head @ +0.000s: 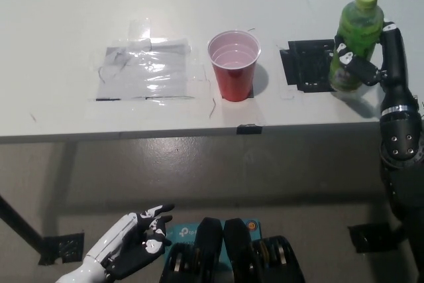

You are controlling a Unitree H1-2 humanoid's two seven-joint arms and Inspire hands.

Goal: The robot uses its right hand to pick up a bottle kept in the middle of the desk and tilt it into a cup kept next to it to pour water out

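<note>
While my right hand (363,69) grips the upright green bottle (354,48) beside the red cup (234,65), I note the left hand (129,251) resting low, fingers apart, empty.

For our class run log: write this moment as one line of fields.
right hand: shut on green bottle, near upright | red cup: left of bottle, apart | left hand: open, resting low

Place: a robot test lab or workshop space.
Surface: a plain white table (66,4) with a bare edge, standing over a grey concrete floor (199,177).
Markings: a clear taped plastic sheet (142,71) and a black square marker (308,64) fixed to the tabletop, with black tape (250,128) at the rim, like placement marks for trials.
Floor: another black patch (66,248) stuck down.
</note>
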